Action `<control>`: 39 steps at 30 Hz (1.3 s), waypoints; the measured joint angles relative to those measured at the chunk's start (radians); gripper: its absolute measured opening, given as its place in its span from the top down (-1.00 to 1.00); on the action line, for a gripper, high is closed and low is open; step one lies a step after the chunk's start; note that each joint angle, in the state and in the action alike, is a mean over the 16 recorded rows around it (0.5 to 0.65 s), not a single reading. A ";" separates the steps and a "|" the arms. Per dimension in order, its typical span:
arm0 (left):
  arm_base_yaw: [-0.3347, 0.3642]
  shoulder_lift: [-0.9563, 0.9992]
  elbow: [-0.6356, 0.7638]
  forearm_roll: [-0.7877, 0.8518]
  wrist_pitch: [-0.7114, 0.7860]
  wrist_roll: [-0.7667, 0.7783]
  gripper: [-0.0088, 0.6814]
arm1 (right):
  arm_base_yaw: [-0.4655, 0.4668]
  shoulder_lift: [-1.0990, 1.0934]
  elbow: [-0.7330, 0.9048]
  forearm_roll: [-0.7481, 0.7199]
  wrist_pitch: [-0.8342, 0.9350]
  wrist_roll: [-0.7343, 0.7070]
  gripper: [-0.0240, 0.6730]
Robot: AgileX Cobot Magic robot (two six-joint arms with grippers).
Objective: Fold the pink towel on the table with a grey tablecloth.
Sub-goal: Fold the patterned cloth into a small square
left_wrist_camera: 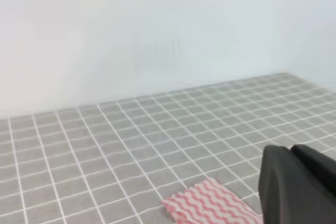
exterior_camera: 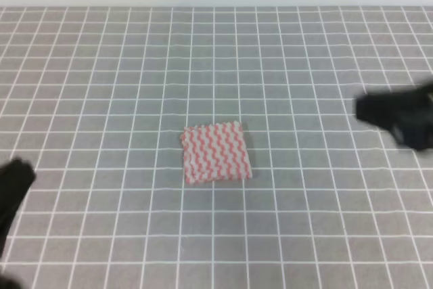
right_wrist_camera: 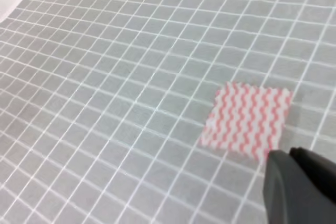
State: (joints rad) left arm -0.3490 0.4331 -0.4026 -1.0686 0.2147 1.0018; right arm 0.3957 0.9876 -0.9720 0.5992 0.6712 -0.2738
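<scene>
Down at the near left corner of the desk (exterior_camera: 95,52), the left gripper (exterior_camera: 12,191) shows as a dark blur, partly cut off by the edge of the high view; I cannot tell whether its fingers are released or clenched. It hangs well apart from the pink towel (exterior_camera: 216,152), with bare grey grid cloth between them.

That towel lies flat near the middle of the desk, a little toward the near side, its four pinked edges all free and nothing resting on it. It sits slightly skewed to the white grid lines. Open cloth runs around it on every side: a broad stretch to the far edge, where the desk meets a pale wall (left_wrist_camera: 157,30), and clear strips left, right and toward the near edge.

Over by the right edge the right gripper (exterior_camera: 399,116) hovers as another dark blurred shape, also well apart from the towel; again I cannot tell how its fingers stand. In each wrist view only a dark piece of gripper body fills the lower right corner, with the towel just beside it in the picture.
</scene>
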 joint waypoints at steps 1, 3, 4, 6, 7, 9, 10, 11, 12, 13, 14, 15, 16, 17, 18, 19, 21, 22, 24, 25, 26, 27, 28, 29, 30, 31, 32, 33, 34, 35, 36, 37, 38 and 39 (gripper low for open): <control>0.000 -0.041 0.025 0.000 -0.002 0.000 0.98 | 0.000 -0.038 0.033 0.000 -0.009 -0.003 0.97; 0.000 -0.114 0.074 0.000 -0.006 0.000 0.98 | 0.000 -0.122 0.103 0.000 -0.032 -0.012 0.97; 0.000 -0.147 0.098 -0.001 -0.009 -0.001 0.98 | 0.000 -0.162 0.139 0.001 -0.046 -0.018 0.97; 0.000 -0.205 0.142 -0.001 -0.011 -0.001 0.98 | 0.000 -0.246 0.211 0.005 -0.080 -0.033 0.97; 0.000 -0.228 0.163 -0.001 -0.013 -0.001 0.98 | 0.000 -0.291 0.248 0.008 -0.101 -0.042 0.97; 0.000 -0.270 0.204 -0.001 -0.023 -0.001 0.98 | 0.000 -0.378 0.318 0.013 -0.142 -0.063 0.97; 0.000 -0.287 0.225 -0.002 -0.029 -0.002 0.98 | 0.000 -0.420 0.352 0.015 -0.165 -0.074 0.97; 0.000 -0.303 0.244 -0.002 -0.038 -0.002 0.98 | 0.000 -0.459 0.384 0.018 -0.189 -0.086 0.97; 0.000 -0.318 0.264 -0.003 -0.047 -0.002 0.98 | 0.000 -0.500 0.414 0.021 -0.212 -0.097 0.97; 0.000 -0.331 0.284 -0.004 -0.058 -0.002 0.98 | 0.000 -0.536 0.443 0.024 -0.236 -0.108 0.97; 0.000 -0.342 0.302 -0.004 -0.070 -0.002 0.98 | 0.000 -0.572 0.470 0.027 -0.260 -0.120 0.97; 0.000 -0.350 0.317 -0.005 -0.081 -0.002 0.98 | 0.000 -0.603 0.496 0.030 -0.284 -0.129 0.97; 0.000 -0.357 0.332 -0.006 -0.092 -0.002 0.98 | 0.000 -0.635 0.522 0.033 -0.308 -0.139 0.97; 0.000 -0.362 0.344 -0.006 -0.102 -0.002 0.98 | 0.000 -0.662 0.548 0.036 -0.333 -0.148 0.97; 0.000 -0.366 0.356 -0.007 -0.112 -0.002 0.98 | 0.000 -0.686 0.572 0.039 -0.356 -0.155 0.97; 0.000 -0.369 0.365 -0.008 -0.120 -0.002 0.98 | 0.000 -0.707 0.595 0.042 -0.379 -0.161 0.97; 0.000 -0.373 0.380 -0.009 -0.134 -0.002 0.98 | 0.000 -0.744 0.639 0.049 -0.423 -0.171 0.97; 0.000 -0.373 0.386 -0.010 -0.140 -0.002 0.98 | 0.000 -0.756 0.658 0.052 -0.443 -0.175 0.97; 0.000 -0.374 0.394 -0.011 -0.148 -0.002 0.98 | 0.000 -0.770 0.690 0.060 -0.476 -0.179 0.97; 0.000 -0.374 0.396 -0.011 -0.151 -0.002 0.98 | 0.000 -0.774 0.705 0.064 -0.491 -0.179 0.97; 0.000 -0.374 0.397 -0.011 -0.153 -0.002 0.98 | 0.000 -0.777 0.719 0.067 -0.506 -0.180 0.97; 0.000 -0.374 0.397 -0.012 -0.153 -0.002 0.98 | 0.000 -0.779 0.733 0.071 -0.520 -0.180 0.97; 0.000 -0.374 0.397 -0.012 -0.153 -0.002 0.98 | 0.000 -0.780 0.746 0.074 -0.533 -0.180 0.97; 0.000 -0.374 0.397 -0.012 -0.152 -0.002 0.98 | 0.000 -0.781 0.759 0.077 -0.545 -0.180 0.97; 0.000 -0.374 0.397 -0.012 -0.151 -0.002 0.98 | 0.000 -0.781 0.771 0.081 -0.556 -0.180 0.97; 0.000 -0.374 0.397 -0.012 -0.151 -0.002 0.98 | 0.000 -0.781 0.782 0.084 -0.565 -0.180 0.97; 0.000 -0.374 0.397 -0.011 -0.151 -0.002 0.98 | 0.000 -0.780 0.792 0.087 -0.572 -0.180 0.97; 0.000 -0.374 0.397 -0.011 -0.150 -0.002 0.98 | 0.000 -0.780 0.801 0.090 -0.578 -0.180 0.97; 0.000 -0.374 0.397 -0.011 -0.150 -0.002 0.98 | 0.000 -0.779 0.809 0.093 -0.581 -0.180 0.97; 0.000 -0.374 0.397 -0.011 -0.150 -0.002 0.98 | 0.000 -0.779 0.816 0.096 -0.582 -0.180 0.97; 0.000 -0.374 0.397 -0.011 -0.150 -0.002 0.98 | 0.000 -0.778 0.821 0.098 -0.582 -0.180 0.97; 0.000 -0.374 0.397 -0.011 -0.150 -0.002 0.98 | 0.000 -0.778 0.826 0.097 -0.581 -0.180 0.97; 0.000 -0.374 0.397 -0.011 -0.150 -0.002 0.98 | 0.000 -0.777 0.830 0.093 -0.579 -0.180 0.97; 0.000 -0.374 0.397 -0.011 -0.150 -0.002 0.98 | 0.000 -0.776 0.833 0.090 -0.578 -0.180 0.97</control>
State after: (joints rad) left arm -0.3490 0.0596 -0.0053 -1.0800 0.0642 0.9998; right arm 0.3957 0.2120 -0.1386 0.6889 0.0935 -0.4539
